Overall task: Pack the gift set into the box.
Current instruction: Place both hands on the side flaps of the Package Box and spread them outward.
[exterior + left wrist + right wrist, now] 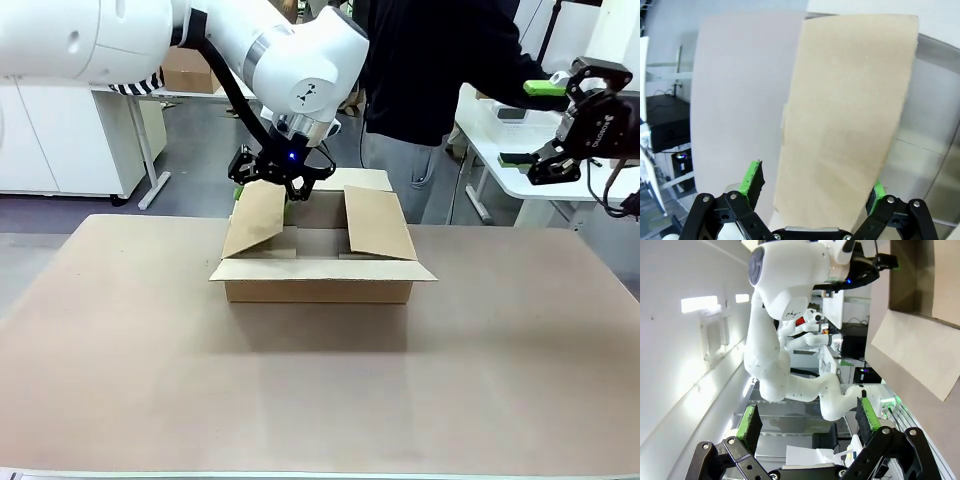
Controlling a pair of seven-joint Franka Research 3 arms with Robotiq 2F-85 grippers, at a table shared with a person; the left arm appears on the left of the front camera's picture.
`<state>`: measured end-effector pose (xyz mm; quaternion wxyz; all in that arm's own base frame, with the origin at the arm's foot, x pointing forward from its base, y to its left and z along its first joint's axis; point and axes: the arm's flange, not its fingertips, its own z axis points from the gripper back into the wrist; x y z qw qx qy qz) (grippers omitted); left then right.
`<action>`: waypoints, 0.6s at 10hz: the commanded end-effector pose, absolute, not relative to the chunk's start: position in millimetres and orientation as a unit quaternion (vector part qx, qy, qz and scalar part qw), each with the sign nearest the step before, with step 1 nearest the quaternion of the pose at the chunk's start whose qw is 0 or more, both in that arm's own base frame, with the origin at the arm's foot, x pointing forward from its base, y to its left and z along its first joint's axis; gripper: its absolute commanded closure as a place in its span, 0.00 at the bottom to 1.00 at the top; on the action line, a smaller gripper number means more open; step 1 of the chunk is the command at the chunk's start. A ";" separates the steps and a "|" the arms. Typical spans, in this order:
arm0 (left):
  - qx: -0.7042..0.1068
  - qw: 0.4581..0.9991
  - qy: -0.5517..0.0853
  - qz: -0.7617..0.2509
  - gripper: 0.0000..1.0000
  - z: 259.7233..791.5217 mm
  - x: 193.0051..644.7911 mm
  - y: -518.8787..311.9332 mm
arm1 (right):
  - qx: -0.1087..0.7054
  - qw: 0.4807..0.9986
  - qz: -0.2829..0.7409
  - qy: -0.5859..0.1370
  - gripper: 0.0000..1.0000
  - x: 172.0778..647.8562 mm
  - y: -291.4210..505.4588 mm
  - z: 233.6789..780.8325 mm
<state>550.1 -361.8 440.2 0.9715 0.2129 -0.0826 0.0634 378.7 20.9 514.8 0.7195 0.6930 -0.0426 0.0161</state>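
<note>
The box (318,290) stands at the middle of the table, wide and shallow, with its front flap folded out flat. Its left flap (255,218) and right flap (378,222) lean inward. My left gripper (285,185) hangs open at the top edge of the left flap. In the left wrist view that flap (845,115) fills the space between the spread fingers of the gripper (815,185). My right gripper (530,122) is raised off to the right, open and holding nothing; its wrist view (807,422) shows part of the box (910,280) at the upper right edge. The gift set is hidden.
A person in a dark top (430,70) stands behind the box at the far side. The brown table (300,400) stretches wide in front of the box. A smaller carton (190,72) sits on a white table at the back left.
</note>
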 end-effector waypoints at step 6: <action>0.240 0.955 -0.132 0.118 0.00 482.1 532.0 -319.4 | 0.702 0.710 0.020 -0.052 0.00 379.9 23.0 516.4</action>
